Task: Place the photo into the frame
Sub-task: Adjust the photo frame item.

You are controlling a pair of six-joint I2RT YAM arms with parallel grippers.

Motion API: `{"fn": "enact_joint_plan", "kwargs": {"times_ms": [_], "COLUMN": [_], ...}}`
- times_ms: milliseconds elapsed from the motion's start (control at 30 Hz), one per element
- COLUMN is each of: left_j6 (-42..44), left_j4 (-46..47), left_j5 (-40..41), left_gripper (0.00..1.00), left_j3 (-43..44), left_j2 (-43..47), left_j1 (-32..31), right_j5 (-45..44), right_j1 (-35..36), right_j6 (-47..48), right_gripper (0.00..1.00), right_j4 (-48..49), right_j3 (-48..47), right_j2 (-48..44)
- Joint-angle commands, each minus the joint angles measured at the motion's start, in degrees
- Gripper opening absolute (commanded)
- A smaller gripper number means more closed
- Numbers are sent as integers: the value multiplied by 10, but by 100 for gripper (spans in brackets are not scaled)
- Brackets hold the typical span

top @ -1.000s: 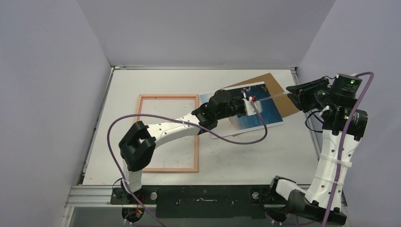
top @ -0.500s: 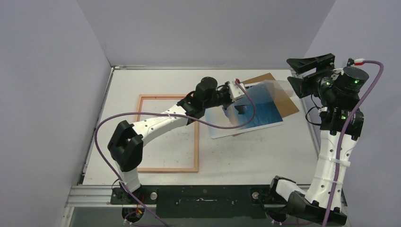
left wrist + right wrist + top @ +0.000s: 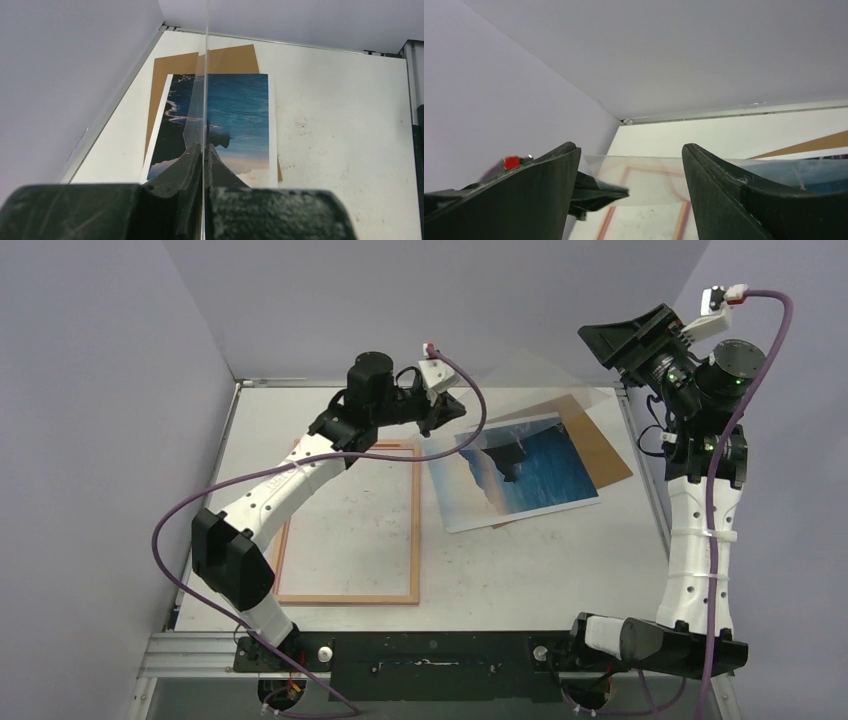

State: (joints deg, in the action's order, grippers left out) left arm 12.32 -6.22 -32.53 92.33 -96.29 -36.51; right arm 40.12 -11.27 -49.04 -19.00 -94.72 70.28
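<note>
White tabletop (image 3: 600,540): left gripper (image 3: 202,150) pinching clear transparent sheet (image 3: 644,175), now raised off blue-sea paper photo (image 3: 540,465); right gripper (image 3: 629,150) just let go, jaws wide. Photo exposed.

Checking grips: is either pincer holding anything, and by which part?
The left pincer pinches the clear sheet by one edge; the right pincer is open, holding nothing.

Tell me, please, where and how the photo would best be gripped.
Its near-right corner, I'd say: the photo lies flat, picture up, on the brown backing board, and that corner seems to poke past the board's edge. Bring the open right gripper in low from the right, one finger beneath.
</note>
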Motion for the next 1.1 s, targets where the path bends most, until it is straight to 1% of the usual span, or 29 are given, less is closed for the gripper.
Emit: {"fn": "enact_joint_plan", "kwargs": {"times_ms": [0,67,133,167,233,267,333,400,500,700,800,900,967,1067], "left_j6": [-13,-8,-3,1,9,16,31,35,29,24,13,3,-5,-25], "left_j4": [-46,-65,-79,-86,-100,-108,-132,-140,-141,-125,-100,-87,-74,-45], "left_j5": [-86,-108,-132,-145,-163,-172,-184,-189,-218,-263,-275,-283,-291,-310], "left_gripper": [0,0,0,0,0,0,0,0,0,0,0,0,0,0], "left_j3": [48,58,66,71,79,84,93,98,98,93,85,85,85,81], "left_j2": [44,49,54,57,61,63,65,69,69,68,71,67,65,62], "left_j1": [28,42,56,60,67,69,71,76,93,117,126,138,147,163], "right_j5": [49,79,145,170,213,225,235,243,259,307,333,358,371,393], "right_j1": [26,36,52,60,77,84,95,99,99,99,99,99,97,96], "right_j6": [138,177,216,247,310,346,421,468,486,486,486,486,498,496], "right_gripper": [76,78,81,82,84,84,85,86,86,86,82,74,67,52], "right_j4": [83,103,131,131,100,70,10,-30,-38,-3,-3,-9,-11,-13], "right_j3": [-20,-13,1,7,14,16,20,28,59,140,166,184,197,203], "right_j2": [16,18,20,19,17,15,11,8,5,3,11,7,2,8]}}
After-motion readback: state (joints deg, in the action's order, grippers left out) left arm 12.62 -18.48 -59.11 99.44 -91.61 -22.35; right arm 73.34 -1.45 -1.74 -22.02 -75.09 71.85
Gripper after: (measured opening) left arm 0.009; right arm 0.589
